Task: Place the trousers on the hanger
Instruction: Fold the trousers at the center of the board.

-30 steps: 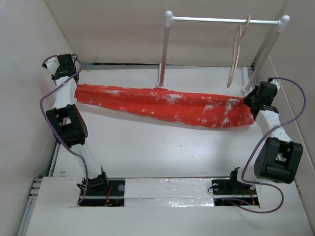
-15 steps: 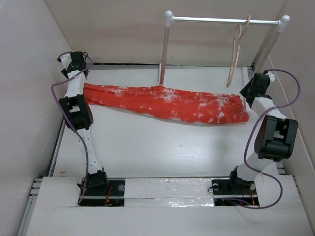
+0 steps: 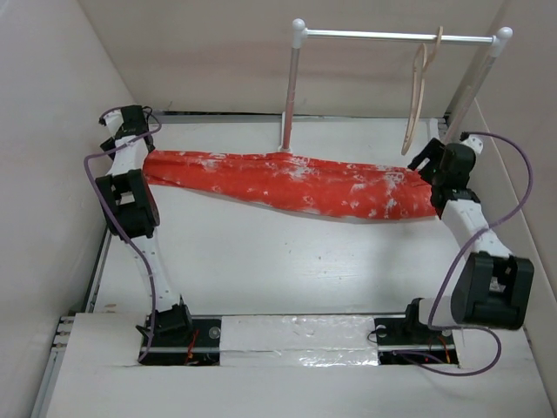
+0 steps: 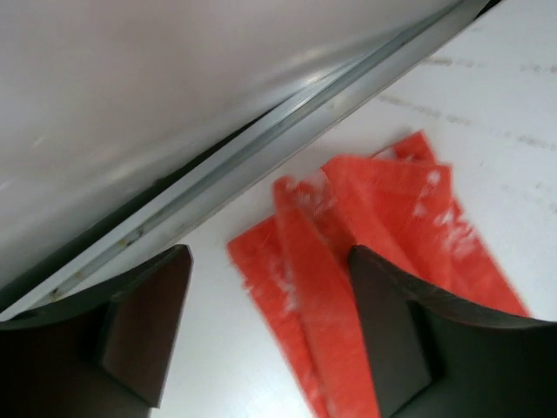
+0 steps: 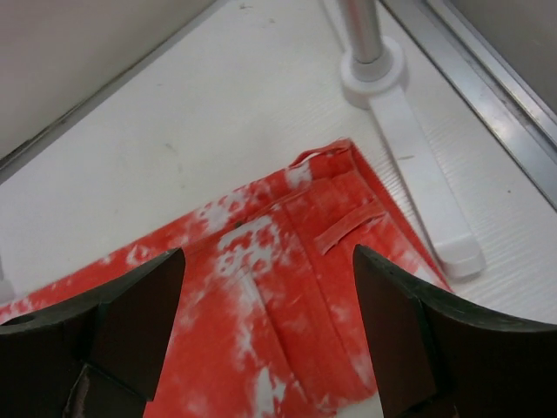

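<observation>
So the trousers point(image 3: 287, 185) are lying flat in a long strip across the far half of the tabletop point(image 3: 287, 270), waistband end on the right and leg cuffs on the left. My guess is that's so the strip can be draped neatly over the hanger point(image 3: 416, 100). The hanger hangs by its hook from the white rail point(image 3: 396, 36), above the waistband end and not touching the cloth. The left gripper point(image 4: 265, 340) and right gripper point(image 5: 265, 331) each hover over one end, fingers spread wide, pinching nothing. The surface is plain white, boxed in by beige walls point(image 3: 52, 131), with a metal track point(image 4: 287, 131) along the back.
</observation>
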